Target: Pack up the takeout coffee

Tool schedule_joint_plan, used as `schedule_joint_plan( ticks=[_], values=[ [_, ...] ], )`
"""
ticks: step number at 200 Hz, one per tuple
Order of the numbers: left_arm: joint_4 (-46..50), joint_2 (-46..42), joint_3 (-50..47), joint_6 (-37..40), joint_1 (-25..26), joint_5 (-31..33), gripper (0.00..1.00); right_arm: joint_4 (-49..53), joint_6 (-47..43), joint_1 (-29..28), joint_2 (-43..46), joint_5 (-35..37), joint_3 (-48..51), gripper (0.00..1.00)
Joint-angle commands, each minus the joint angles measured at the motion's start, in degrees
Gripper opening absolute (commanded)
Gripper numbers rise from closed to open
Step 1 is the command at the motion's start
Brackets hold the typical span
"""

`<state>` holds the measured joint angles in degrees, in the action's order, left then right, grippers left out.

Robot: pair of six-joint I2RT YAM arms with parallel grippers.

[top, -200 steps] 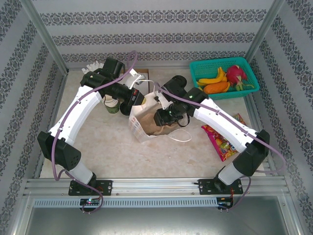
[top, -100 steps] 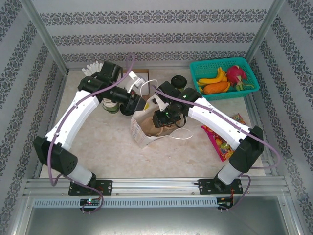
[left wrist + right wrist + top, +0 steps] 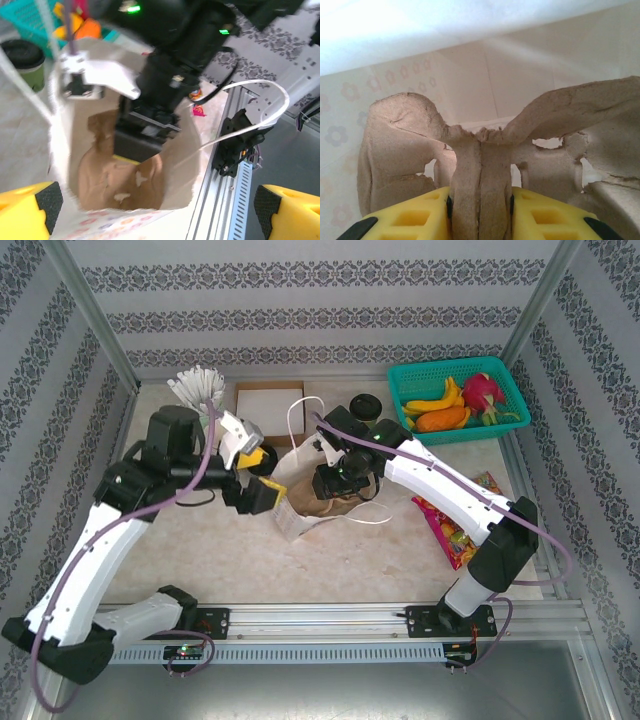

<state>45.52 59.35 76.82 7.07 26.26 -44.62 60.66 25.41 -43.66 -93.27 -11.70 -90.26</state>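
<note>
Faintly, flower prints dot the paper bag.

Left claw wide apart, right claw pinched.

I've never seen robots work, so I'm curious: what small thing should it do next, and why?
Probably the left gripper should take hold of the rim of the paper bag. The right one is clamped on the middle ridge of the cardboard cup carrier down inside the bag, while the takeout coffee stands outside on the table behind it, and the left gripper hangs open.
</note>
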Motion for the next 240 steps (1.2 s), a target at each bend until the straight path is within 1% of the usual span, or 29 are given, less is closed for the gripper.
schedule_joint_plan(
  ticks=[1,20,36,57,72,99,108,121,162,174,197,214,240],
  values=[
    [-13.59,-4.92,-5.98,1.81,7.47,5.06,1.00,1.22,1.66,-0.37,-0.77,1.64,-0.84,0.32],
    [-18.43,-5.72,-8.75,7.06,14.44,9.51,1.00,0.90,1.93,-0.44,-0.77,1.86,-0.88,0.32],
    [-18.95,-4.14,-8.45,11.43,19.23,12.00,1.00,0.53,2.40,-0.52,-0.64,1.99,-0.72,0.32],
    [-19.16,-2.19,-8.65,19.92,26.02,15.48,0.99,0.38,2.85,-0.65,-0.50,2.19,-0.53,0.32],
    [-21.37,-0.69,-8.94,23.12,29.35,19.59,0.97,0.75,3.10,-0.81,-0.50,2.41,-0.53,0.32],
    [-27.64,2.20,-10.32,26.50,33.56,28.87,0.94,1.25,3.47,-0.82,-0.13,3.09,-0.62,0.32],
    [-29.61,3.25,-10.67,27.25,34.55,30.98,0.92,1.30,3.65,-0.81,-0.04,3.18,-0.62,0.32],
    [-31.80,4.50,-10.94,27.89,35.66,32.31,0.90,1.22,3.82,-0.91,-0.07,3.35,-0.54,0.32],
    [-31.13,7.22,-9.53,27.32,35.96,29.27,0.80,0.69,3.99,-1.33,-0.07,3.62,-0.44,0.32],
    [-30.75,7.65,-9.28,26.77,35.96,28.78,0.75,0.60,4.06,-1.43,-0.14,3.71,-0.44,0.32],
    [-30.31,8.09,-9.04,25.63,35.96,27.93,0.60,0.58,4.04,-1.52,-0.45,3.80,-0.44,0.32],
    [-30.22,8.37,-9.08,25.18,35.97,27.83,0.57,0.56,4.22,-1.52,-0.59,3.88,-0.49,0.32],
    [-30.10,8.63,-8.98,25.02,35.94,28.09,0.43,0.51,4.38,-1.62,-0.61,3.99,-0.45,0.32]
  ],
)
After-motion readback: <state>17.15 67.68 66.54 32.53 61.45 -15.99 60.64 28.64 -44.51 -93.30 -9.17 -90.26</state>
